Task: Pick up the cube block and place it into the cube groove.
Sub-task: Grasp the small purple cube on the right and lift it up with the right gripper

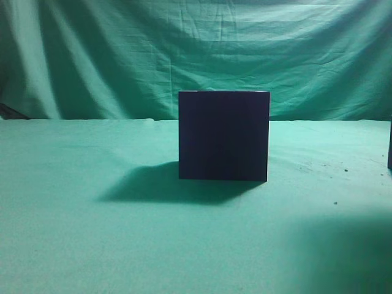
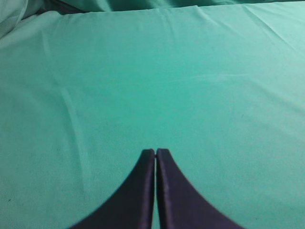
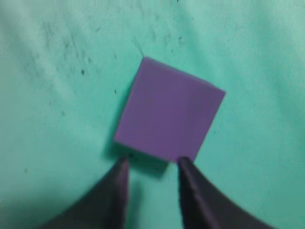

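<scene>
The cube block (image 3: pixel 169 117) lies on the green cloth in the right wrist view, where its top face looks purple. My right gripper (image 3: pixel 155 162) is open and empty, with both fingertips at the block's near edge and not around it. My left gripper (image 2: pixel 156 152) is shut and empty over bare cloth. The large dark box (image 1: pixel 223 136) stands in the middle of the table in the exterior view. Its cube groove is hidden, and only a plain dark side face shows. Neither gripper shows in the exterior view.
Green cloth (image 1: pixel 92 245) covers the table, and a green curtain hangs behind it. A dark sliver (image 1: pixel 390 147) is cut off by the right edge of the exterior view; I cannot tell what it is. Dark specks dot the cloth near the block.
</scene>
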Robot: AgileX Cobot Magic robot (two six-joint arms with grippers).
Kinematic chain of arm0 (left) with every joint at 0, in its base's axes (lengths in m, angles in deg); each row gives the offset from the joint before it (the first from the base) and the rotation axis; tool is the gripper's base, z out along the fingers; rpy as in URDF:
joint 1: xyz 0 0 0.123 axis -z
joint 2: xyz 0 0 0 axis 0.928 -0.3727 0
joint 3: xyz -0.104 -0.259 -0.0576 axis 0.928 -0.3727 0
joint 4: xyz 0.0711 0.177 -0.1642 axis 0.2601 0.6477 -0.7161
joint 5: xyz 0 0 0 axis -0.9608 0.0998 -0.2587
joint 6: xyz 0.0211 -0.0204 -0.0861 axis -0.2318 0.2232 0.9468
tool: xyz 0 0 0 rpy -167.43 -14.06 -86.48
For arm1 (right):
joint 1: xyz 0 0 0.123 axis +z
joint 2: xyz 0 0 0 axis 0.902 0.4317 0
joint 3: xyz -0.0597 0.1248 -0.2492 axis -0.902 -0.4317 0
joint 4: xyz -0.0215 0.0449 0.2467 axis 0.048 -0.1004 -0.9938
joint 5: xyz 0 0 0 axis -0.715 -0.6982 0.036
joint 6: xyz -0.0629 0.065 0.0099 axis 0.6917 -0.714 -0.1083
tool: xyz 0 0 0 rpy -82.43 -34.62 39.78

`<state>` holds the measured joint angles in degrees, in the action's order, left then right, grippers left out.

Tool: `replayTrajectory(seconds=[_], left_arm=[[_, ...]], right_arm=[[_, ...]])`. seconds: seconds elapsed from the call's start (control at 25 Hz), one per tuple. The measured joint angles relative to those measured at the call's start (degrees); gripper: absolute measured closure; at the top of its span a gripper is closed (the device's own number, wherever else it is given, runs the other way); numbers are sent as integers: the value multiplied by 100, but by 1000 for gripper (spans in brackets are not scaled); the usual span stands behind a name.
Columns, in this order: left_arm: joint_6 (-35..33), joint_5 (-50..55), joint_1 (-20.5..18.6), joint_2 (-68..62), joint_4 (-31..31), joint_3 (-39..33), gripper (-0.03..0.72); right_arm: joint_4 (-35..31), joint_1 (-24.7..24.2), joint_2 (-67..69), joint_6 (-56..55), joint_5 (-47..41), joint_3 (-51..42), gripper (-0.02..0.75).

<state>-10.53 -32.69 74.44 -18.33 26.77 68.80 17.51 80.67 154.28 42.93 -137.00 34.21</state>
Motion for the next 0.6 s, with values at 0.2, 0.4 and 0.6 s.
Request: replayTrajectory(seconds=[0.2, 0.4, 0.6], left_arm=[[0, 0, 0, 0, 0, 0, 688], [0, 0, 0, 0, 0, 0, 688], [0, 0, 0, 0, 0, 0, 688]], right_arm=[[43, 0, 146, -738, 285, 39, 132], [174, 0, 277, -1194, 524, 39, 109], [232, 0, 532, -1321, 619, 52, 109]])
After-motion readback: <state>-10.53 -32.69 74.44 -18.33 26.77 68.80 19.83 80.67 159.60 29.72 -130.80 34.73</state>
